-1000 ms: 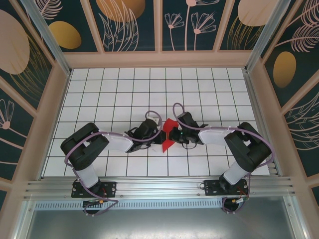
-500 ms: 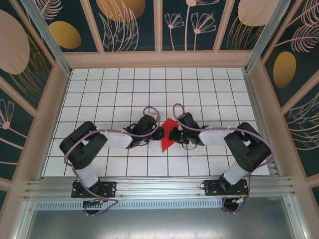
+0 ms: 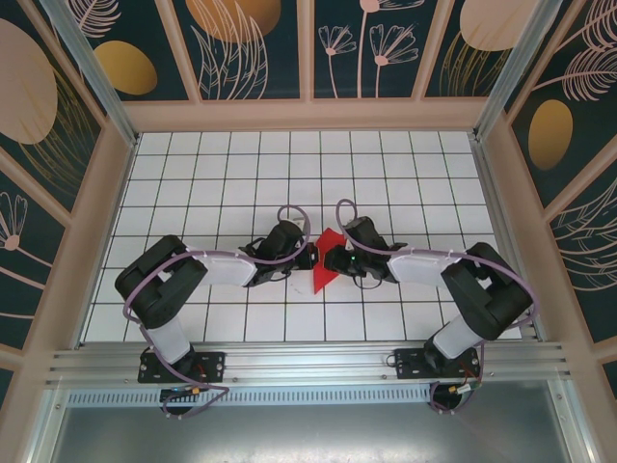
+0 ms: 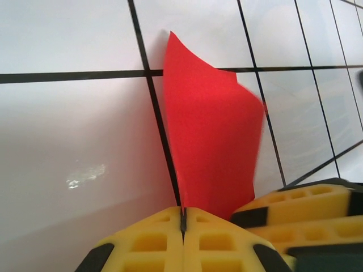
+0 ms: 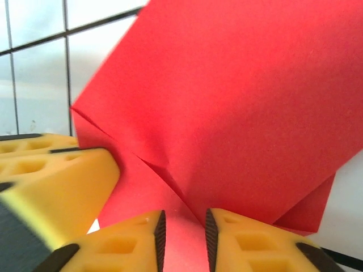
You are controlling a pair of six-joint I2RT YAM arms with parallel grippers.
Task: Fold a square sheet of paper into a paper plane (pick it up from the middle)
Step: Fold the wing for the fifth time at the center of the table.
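**Two grippers meet on the folded red sheet at mid-table**

Both arms reach inward from their bases at the near edge of the table (image 3: 241, 174), and their tips come together about midway between the left and right edges, somewhat nearer the near edge than the far one. The sheet (image 3: 326, 262) lies between them. From above it is a narrow red shape with one point toward the far edge and a slimmer tip toward the near edge.

The left gripper (image 3: 310, 258) comes at the sheet from the left. In its wrist view the left gripper (image 4: 182, 226) has its yellow fingers (image 4: 142, 243) pressed together with no gap at the seam. The lower edge of the sheet (image 4: 210, 130) runs down into that seam, so the paper is pinched there. Beyond the pinch the paper stands as a bowed flap ending in a point over a black grid line. A finger of the right gripper (image 4: 300, 204) sits just beside it, against the flap's lower right.

The right gripper (image 3: 334, 260) comes from the right. In its wrist view the right gripper (image 5: 184, 226) has its fingers (image 5: 249, 238) a narrow way apart. Red paper shows in the gap, and the pads are not clamped on it. The sheet (image 5: 238, 102) spreads here as overlapping layers, with creases meeting just above the fingertips. A yellow finger of the left gripper (image 5: 51, 181) touches the paper's left side.
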